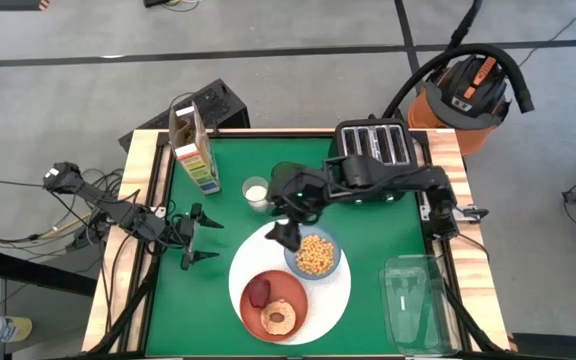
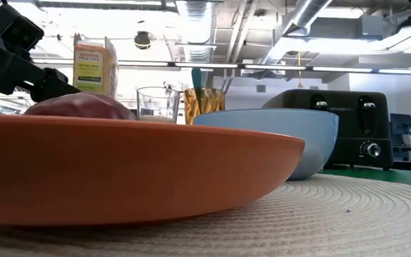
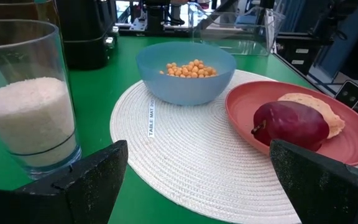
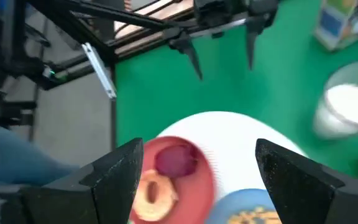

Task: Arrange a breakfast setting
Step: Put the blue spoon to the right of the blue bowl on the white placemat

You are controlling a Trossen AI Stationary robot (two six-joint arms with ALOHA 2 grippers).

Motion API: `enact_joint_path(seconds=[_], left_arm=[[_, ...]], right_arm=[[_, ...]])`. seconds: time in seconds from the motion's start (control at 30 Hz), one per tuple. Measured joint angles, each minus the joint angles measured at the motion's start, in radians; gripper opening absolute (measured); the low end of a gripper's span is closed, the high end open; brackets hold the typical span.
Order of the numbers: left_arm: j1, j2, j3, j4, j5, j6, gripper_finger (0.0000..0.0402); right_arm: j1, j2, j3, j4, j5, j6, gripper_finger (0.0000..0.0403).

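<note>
A round white woven mat (image 1: 336, 298) lies on the green table. On it rest a light-blue bowl (image 1: 313, 255) of yellow cereal balls and an orange-red plate (image 1: 290, 292) with a dark red fruit (image 1: 258, 292) and a bagel (image 1: 278, 318). My right gripper (image 1: 286, 235) is open and empty above the mat's far left part, beside the bowl; its wrist view (image 4: 197, 162) looks down on the plate. My left gripper (image 1: 200, 243) is open and empty over the table left of the mat. A blue tip (image 2: 196, 77) rises behind the bowl; whether it is the spoon, I cannot tell.
A glass of white grains stands just beyond the mat, close to my right gripper. A carton (image 1: 196, 165) stands at the far left, a black toaster (image 1: 376, 150) at the far right, and a clear plastic container (image 1: 418, 300) at the near right.
</note>
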Motion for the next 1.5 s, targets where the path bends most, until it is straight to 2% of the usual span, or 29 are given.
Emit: enact_joint_path(seconds=[0.27,0.43,0.53,0.73,0.87,0.97,1.17,1.27,1.5], left_arm=[[0.0,0.01,0.0,0.0,0.0,0.0,0.0378],[0.0,0.01,0.0,0.0,0.0,0.0,0.0378],[0.0,0.01,0.0,0.0,0.0,0.0,0.0378],[0.0,0.01,0.0,0.0,0.0,0.0,0.0378],[0.0,0.01,0.0,0.0,0.0,0.0,0.0378],[0.0,0.01,0.0,0.0,0.001,0.0,0.0378],[0.0,0.01,0.0,0.0,0.001,0.0,0.0378],[0.0,0.01,0.0,0.0,0.001,0.0,0.0378],[0.0,0.01,0.0,0.0,0.001,0.0,0.0378]], right_arm=[[-0.006,-0.05,0.0,-0.202,0.263,-0.258,0.0331],[-0.054,-0.048,-0.008,-0.243,0.288,-0.417,0.0331],[-0.103,-0.048,-0.011,-0.252,0.256,-0.483,0.0331],[-0.21,-0.047,-0.011,-0.279,0.075,-0.564,0.0331],[-0.26,-0.047,-0.014,-0.3,0.003,-0.622,0.0331],[-0.283,-0.05,-0.077,-0.256,-0.032,-0.649,0.0331],[-0.335,-0.046,-0.215,-0.179,-0.18,-0.683,0.0331],[-0.355,-0.046,-0.252,-0.165,-0.211,-0.688,0.0331],[-0.388,-0.047,-0.256,-0.064,-0.209,-0.707,0.0331]])
